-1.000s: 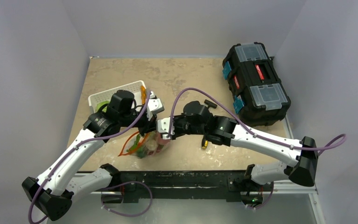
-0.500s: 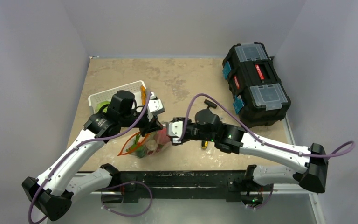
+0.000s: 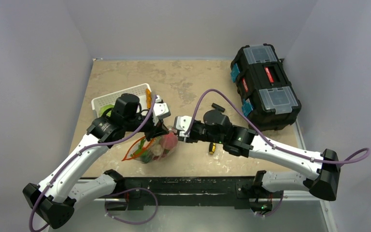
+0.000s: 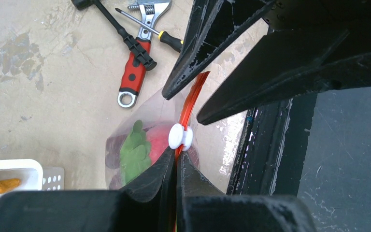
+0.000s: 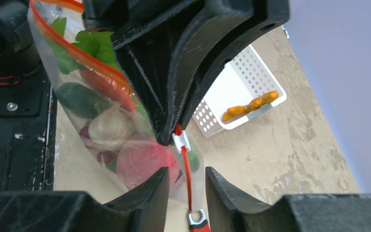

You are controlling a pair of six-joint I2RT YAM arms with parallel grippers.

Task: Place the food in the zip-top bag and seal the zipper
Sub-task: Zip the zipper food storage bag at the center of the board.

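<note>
Above the table (image 3: pixel 193 77), the left gripper (image 4: pixel 176 159) pinches the zipper (image 4: pixel 192 99), the right gripper (image 5: pixel 186 171) open astride it. The zip-top bag (image 4: pixel 142 113) looks limp, so grip that strip.

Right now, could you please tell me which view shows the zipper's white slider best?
Left wrist: the slider sits whole and sharp on the zipper. Right wrist shows it smaller; the top view cannot resolve it.

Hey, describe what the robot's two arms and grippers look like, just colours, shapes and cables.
The left arm and right arm have smooth white link shells with chunky black joints. A purple cable loops loosely along each. The left gripper and right gripper are matte black, each with two wedge-shaped, rough-textured fingers tapering to narrow tips.
</note>
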